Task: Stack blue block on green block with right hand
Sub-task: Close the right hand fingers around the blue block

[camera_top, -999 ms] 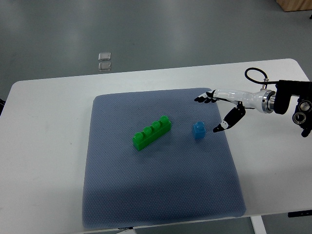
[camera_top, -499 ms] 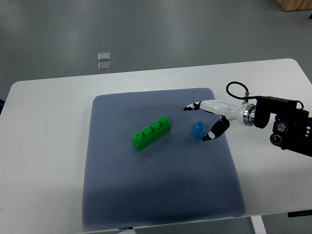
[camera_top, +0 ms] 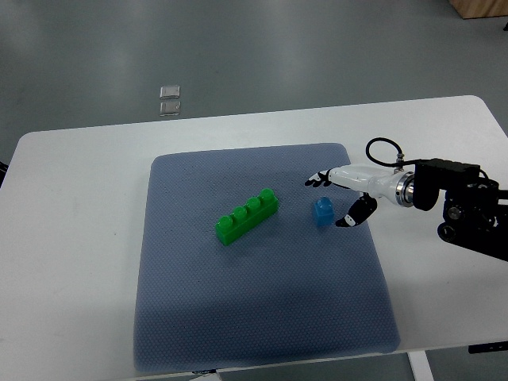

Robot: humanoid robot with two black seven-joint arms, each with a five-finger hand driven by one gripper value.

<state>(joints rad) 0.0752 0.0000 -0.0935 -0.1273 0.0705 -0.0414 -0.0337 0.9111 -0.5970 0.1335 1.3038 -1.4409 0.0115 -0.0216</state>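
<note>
Right hand (camera_top: pixel 335 198) spread wide, empty, fingers (camera_top: pixel 317 180) and thumb straddling the small blue plastic block (camera_top: pixel 322 212) just beside it on the grey-blue mat (camera_top: pixel 238 317) to pinch; long green studded brick (camera_top: pixel 247 216) further out left, untouched.

We see the white desk (camera_top: pixel 79 238) with a grey-blue mat (camera_top: pixel 262 317) on it. Green block (camera_top: pixel 247 216), four studs, lies diagonally near mat centre. Blue block (camera_top: pixel 322 211) sits to its right, apart from it. Right hand (camera_top: pixel 343 194) comes in from the right edge, fingers (camera_top: pixel 317 179) spread, thumb low just right of the blue block, other fingers above it; we can't tell if it touches the block. Two small clear squares (camera_top: pixel 170 100) lie on the floor beyond the desk.
</note>
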